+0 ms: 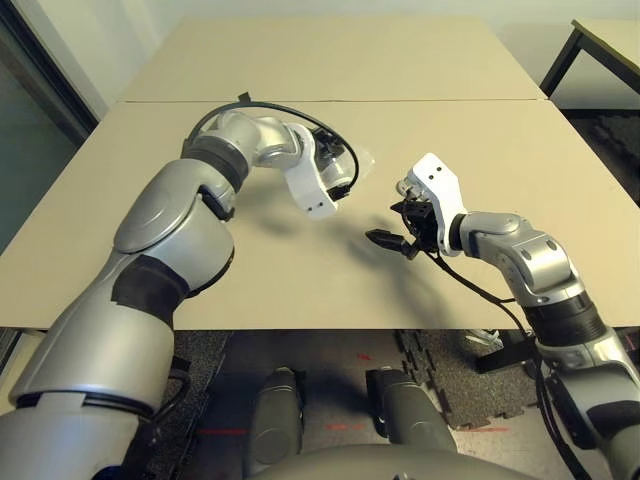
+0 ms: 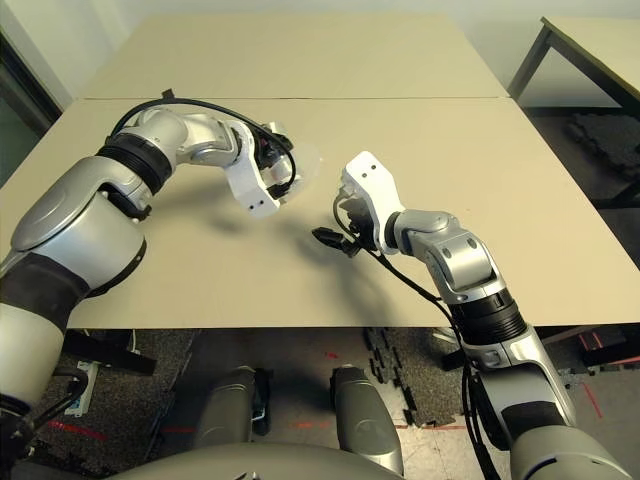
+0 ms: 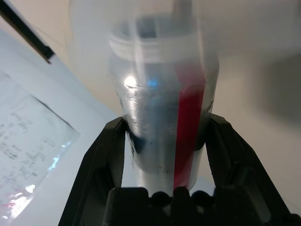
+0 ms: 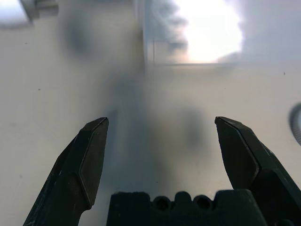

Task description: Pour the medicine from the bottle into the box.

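a pale beige table (image 1: 150, 200) spreads under a humanoid robot's two silver forearms, with a second table of the same colour butted against its far edge.

the left arm (image 1: 170, 215) reaches in from the near left and bends across toward the middle, its white wrist plate hanging above the tabletop. the right arm (image 1: 530, 270) comes in from the near right, its wrist turned toward the other arm.

the left gripper (image 3: 162, 136) is clamped on the bottle (image 3: 162, 108): both black fingers press against the grey-silver body, one on each side, near its base. a red stripe of the label runs lengthwise down the bottle, and its pale rim points away from the wrist. whether the cap is on cannot be told from the wrist view.

the right gripper (image 4: 162, 150) hangs over bare tabletop with its two black fingers spread wide and nothing between them.

the box (image 4: 193, 33), clear plastic, is held up above the table at the left gripper, beyond the right gripper's fingertips, apart from them; from the head views a faint clear edge (image 1: 365, 160) shows just past the left wrist.

a clear plastic bag with printed paper (image 3: 28, 155) shows in the left wrist view beside the bottle.

the medicine is too small to make out.
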`<action>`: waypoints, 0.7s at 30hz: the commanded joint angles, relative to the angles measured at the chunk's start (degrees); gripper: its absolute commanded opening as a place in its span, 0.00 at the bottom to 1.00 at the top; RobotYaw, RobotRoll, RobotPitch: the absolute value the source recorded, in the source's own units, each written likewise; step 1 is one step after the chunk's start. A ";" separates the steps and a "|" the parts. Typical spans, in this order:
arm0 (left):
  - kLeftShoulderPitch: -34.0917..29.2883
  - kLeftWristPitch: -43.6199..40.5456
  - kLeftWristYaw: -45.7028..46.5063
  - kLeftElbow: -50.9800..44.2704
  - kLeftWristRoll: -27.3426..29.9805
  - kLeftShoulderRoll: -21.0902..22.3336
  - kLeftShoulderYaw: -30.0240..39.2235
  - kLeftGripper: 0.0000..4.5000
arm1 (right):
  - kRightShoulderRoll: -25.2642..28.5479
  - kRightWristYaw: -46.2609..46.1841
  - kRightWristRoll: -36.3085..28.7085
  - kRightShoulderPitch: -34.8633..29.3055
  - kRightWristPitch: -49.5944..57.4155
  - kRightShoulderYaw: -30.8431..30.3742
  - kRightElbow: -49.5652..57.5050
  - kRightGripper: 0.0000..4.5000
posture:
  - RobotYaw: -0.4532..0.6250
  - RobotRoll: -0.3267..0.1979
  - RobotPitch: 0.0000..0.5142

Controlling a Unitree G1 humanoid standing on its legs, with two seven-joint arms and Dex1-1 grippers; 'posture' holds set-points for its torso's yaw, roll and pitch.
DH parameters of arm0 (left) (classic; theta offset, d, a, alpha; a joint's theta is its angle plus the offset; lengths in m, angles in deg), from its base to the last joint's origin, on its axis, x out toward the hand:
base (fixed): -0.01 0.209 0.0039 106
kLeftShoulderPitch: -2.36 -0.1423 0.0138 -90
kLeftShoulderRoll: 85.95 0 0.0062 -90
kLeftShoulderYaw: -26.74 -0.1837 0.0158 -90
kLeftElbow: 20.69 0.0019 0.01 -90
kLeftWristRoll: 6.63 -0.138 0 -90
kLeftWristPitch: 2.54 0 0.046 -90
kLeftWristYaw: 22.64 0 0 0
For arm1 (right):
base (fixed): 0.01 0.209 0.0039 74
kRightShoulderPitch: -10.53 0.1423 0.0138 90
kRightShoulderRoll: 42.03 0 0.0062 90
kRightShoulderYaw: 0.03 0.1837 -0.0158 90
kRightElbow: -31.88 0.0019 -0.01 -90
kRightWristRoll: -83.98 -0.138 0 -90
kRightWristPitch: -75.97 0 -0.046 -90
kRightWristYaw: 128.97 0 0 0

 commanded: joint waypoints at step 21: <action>-8.06 -10.89 -24.44 1.74 36.92 -0.95 33.97 0.61 | 0.76 0.77 0.10 0.34 -0.22 0.75 -0.47 1.00 | 0.21 0.62 0.16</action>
